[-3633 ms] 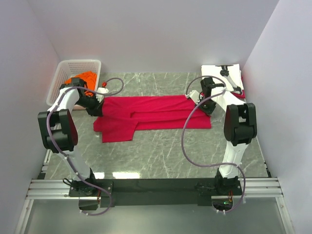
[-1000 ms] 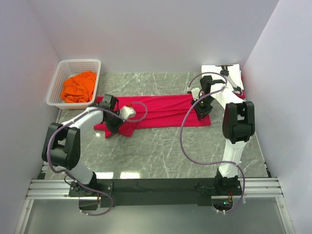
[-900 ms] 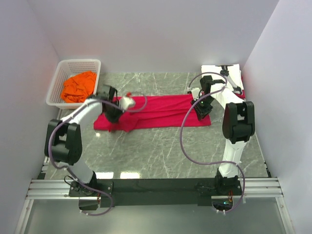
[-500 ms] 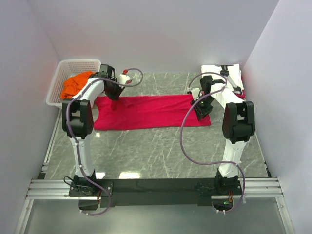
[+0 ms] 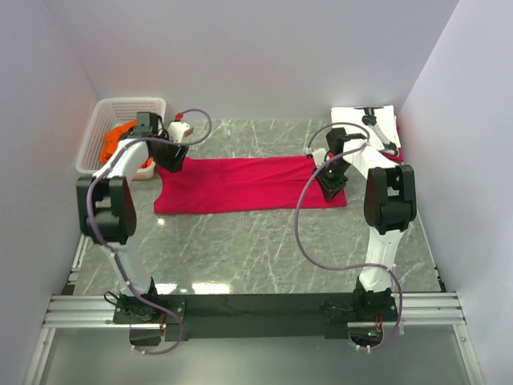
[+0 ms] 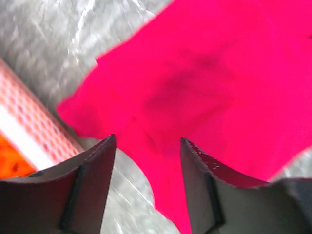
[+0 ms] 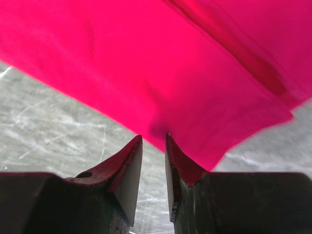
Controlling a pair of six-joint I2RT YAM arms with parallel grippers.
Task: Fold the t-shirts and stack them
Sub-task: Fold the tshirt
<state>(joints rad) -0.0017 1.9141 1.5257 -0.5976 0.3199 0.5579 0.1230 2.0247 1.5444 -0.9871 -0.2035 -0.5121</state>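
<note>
The crimson-red t-shirt point(image 5: 240, 183) lies flat on the marble table as a long folded strip. My left gripper point(image 5: 170, 157) hovers over the strip's far left corner, next to the basket. Its jaws are open and empty, with red cloth point(image 6: 204, 73) and table showing between them point(image 6: 147, 139). At the strip's right end, my right gripper point(image 5: 331, 186) points down at the near edge of the shirt point(image 7: 170, 58). Its jaws point(image 7: 153, 136) stand a narrow gap apart with the shirt's edge and table showing between them. An orange t-shirt point(image 5: 120, 136) sits in the basket. A white t-shirt point(image 5: 365, 116) lies at the back right.
The white lattice basket point(image 5: 128, 104) stands at the back left corner, its wall point(image 6: 29, 122) close to my left fingers. White walls close in the table on three sides. Bare marble point(image 5: 264, 249) stretches between the shirt and the arm bases.
My left gripper carried the shirt's left flap from the near side to the far side, then opened and let it go. The shirt now lies as a flat strip. The right arm barely moved.
</note>
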